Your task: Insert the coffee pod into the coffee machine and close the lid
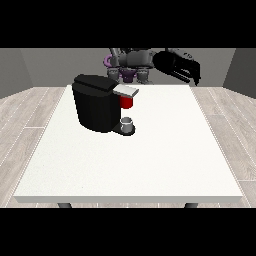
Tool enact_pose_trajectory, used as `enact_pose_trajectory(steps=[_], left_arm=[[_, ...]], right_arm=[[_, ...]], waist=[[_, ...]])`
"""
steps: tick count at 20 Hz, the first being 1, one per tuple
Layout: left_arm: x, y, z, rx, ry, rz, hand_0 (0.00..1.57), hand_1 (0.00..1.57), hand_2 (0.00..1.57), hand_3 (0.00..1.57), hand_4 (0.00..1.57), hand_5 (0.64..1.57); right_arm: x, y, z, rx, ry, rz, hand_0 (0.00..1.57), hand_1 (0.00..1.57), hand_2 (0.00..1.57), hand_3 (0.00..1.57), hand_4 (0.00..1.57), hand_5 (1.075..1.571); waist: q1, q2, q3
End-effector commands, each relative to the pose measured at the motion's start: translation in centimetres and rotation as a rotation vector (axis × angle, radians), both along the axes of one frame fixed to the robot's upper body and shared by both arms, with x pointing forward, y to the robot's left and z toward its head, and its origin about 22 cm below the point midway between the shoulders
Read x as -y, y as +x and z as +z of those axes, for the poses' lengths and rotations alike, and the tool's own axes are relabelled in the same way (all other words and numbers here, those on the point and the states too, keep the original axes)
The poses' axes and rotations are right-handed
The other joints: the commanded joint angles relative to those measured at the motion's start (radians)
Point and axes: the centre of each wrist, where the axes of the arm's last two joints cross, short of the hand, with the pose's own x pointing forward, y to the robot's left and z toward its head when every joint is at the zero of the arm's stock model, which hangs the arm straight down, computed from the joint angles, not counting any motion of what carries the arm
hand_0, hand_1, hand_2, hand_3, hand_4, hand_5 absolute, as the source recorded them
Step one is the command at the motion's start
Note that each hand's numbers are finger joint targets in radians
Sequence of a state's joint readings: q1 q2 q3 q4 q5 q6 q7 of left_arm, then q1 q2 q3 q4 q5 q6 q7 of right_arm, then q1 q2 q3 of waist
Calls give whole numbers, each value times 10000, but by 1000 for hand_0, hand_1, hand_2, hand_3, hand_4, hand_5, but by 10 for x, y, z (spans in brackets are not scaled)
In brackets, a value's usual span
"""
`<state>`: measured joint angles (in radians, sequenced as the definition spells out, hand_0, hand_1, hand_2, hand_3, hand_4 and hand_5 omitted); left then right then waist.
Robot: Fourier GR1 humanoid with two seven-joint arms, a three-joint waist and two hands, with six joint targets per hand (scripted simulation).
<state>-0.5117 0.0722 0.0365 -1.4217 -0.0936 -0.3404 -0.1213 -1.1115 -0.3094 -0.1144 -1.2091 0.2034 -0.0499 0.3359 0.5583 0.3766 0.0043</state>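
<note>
Up at the view's right, one black hand (179,67), raised above the table's far edge and well apart from the machine. Fingers (196,76) drooping loosely downward, not clenched. Nothing visible between them or against the palm. No second hand to be seen at the view's left.

Further out and down, the white table (165,160), and on its far left part the black machine (96,104). At its top front a grey lid (126,91), jutting towards the view's right and lying roughly level. Hard to say from this angle whether fully shut or a little ajar. Just beneath the lid, a red thing at the machine (126,102). Lower again, on the machine's base, a small grey thing (128,123), upright and touching the base. Could be a cup, could be the pod. Not possible to tell which, so no pod plainly in sight anywhere.

As for progress, hard to call. With the hand holding nothing and far from the machine, either very early or already past the last step. Judging by the level lid and no pod lying out on the open table, probably late. If early, everything left to do: picking up the pod, seating it under the lid, pressing the lid down.
</note>
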Motion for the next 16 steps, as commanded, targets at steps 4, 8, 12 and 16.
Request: enact_pose_trajectory(steps=[4,8,12,16], left_arm=[[-4,-1,11,6,90,-24,0,0,0,0,248,1571],[23,-17,-7,-304,0,-160,0,0,0,0,266,1571],[-21,-20,-29,-917,-142,1082,0,0,0,0,266,1571],[-51,-22,-50,-1619,-371,1837,0,0,0,0,266,1571]], right_arm=[[-22,14,0,329,97,659,0,0,0,0,0,1571],[-35,20,-11,607,251,1205,0,0,0,0,0,1571],[-65,10,-67,561,334,2750,0,0,0,0,172,1571],[-102,-6,-100,-22,387,3962,0,0,0,0,263,1571]], waist=[[-191,-222,-47],[-267,-294,-45],[-1262,-1059,-43],[-2317,-1829,-45]])
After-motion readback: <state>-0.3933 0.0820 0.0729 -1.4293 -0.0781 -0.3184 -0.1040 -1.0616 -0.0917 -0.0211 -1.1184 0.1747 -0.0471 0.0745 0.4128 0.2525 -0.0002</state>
